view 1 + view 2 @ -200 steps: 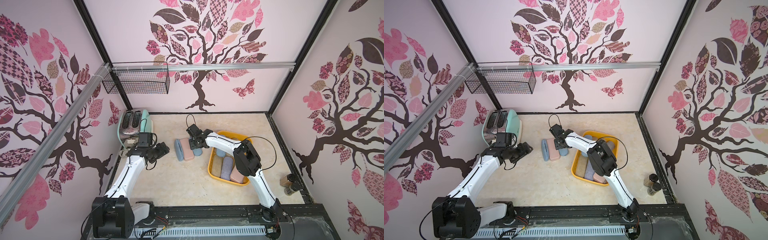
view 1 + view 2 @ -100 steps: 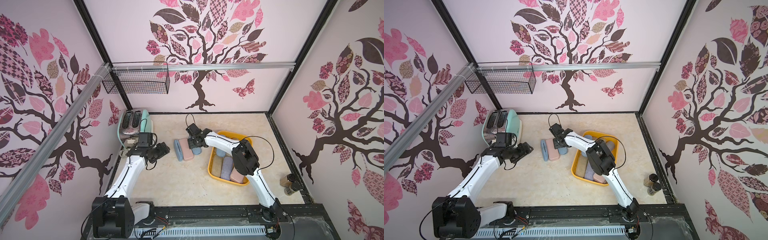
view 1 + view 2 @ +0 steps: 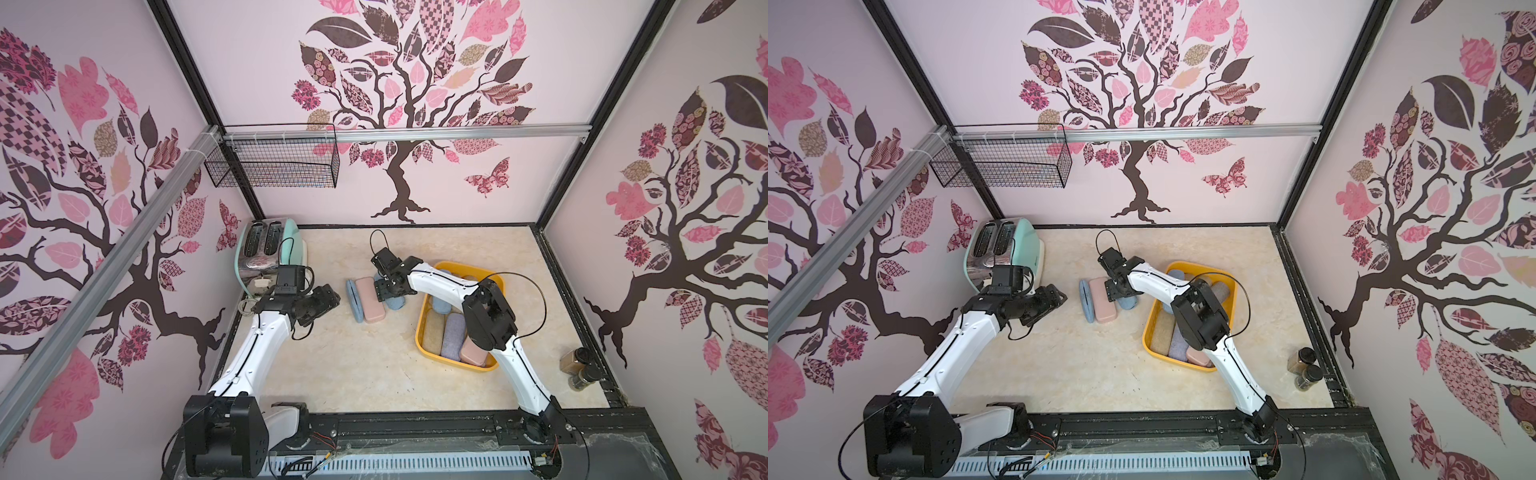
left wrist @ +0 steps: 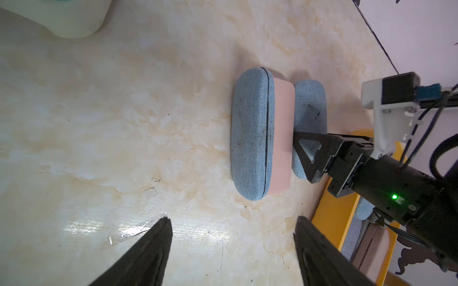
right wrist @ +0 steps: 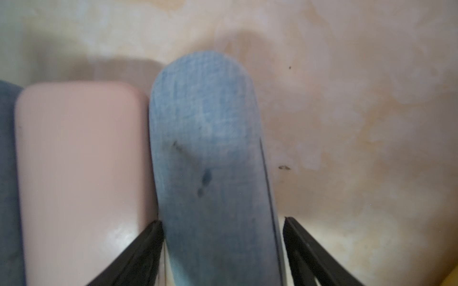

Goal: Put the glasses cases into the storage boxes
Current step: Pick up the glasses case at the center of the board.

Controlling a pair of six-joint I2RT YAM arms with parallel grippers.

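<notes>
Straddling the blue case across its short width, the right hand stands released: one finger is wedged between this case and the pink case beside it, the other stands just off the far flank. The case lies flat on the desk, its long axis running straight out ahead of the hand, parallel to the pink case but at an angle to the near wall of the yellow tub, which sits just beside it. By my reading the coming move is a squeeze and a short carry sideways over that wall, and the right arm is the nearer. The left hand hangs released and empty, well apart, facing a second blue case propped on edge against the pink one. The right wrist view is blurred and cuts off the case's near end; in both top views the right arm hides part of the tub, so the count inside cannot be told.
</notes>
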